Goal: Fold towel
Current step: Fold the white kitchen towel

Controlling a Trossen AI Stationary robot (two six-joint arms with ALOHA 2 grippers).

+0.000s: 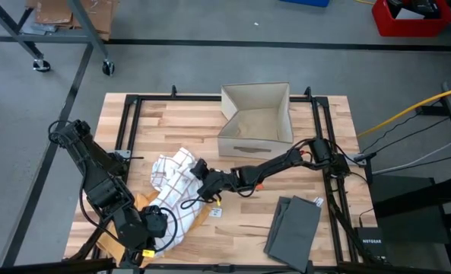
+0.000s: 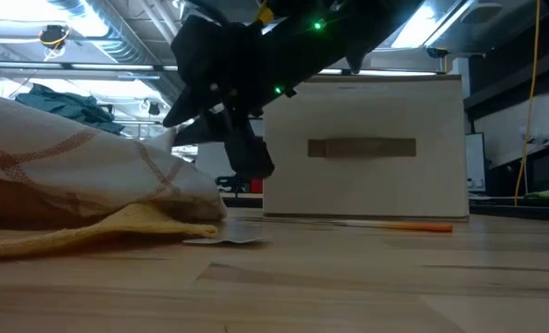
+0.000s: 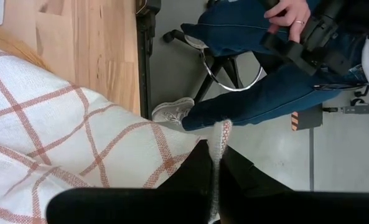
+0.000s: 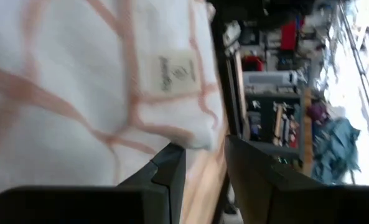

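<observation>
The white towel with red checks (image 1: pixel 172 179) lies bunched at the table's near left, partly on a yellow cloth (image 2: pixel 89 236). My left gripper (image 1: pixel 155 226) is shut on its near end, which is raised. My right gripper (image 1: pixel 197 169) reaches in from the right to the towel's far right edge. Its fingers (image 4: pixel 172 168) stand apart, and the towel's labelled corner (image 4: pixel 193 134) is just beside one of them. In the low view this gripper (image 2: pixel 246 157) hangs at the towel's right end. My left gripper pinches a thin edge of the towel between its shut fingers, and a narrow strip (image 3: pixel 220 134) sticks out past the tips. The cloth runs back from there toward the table, raised at this end and lying down at its far end. My right gripper is beside the towel's corner; whether it touches the cloth I cannot tell.
An open cardboard box (image 1: pixel 255 118) stands at the far middle. A folded grey cloth (image 1: pixel 293 224) lies at the near right, and an orange pen (image 2: pixel 413 226) is in front of the box. A seated person's legs (image 3: pixel 277 93) show beyond the table edge.
</observation>
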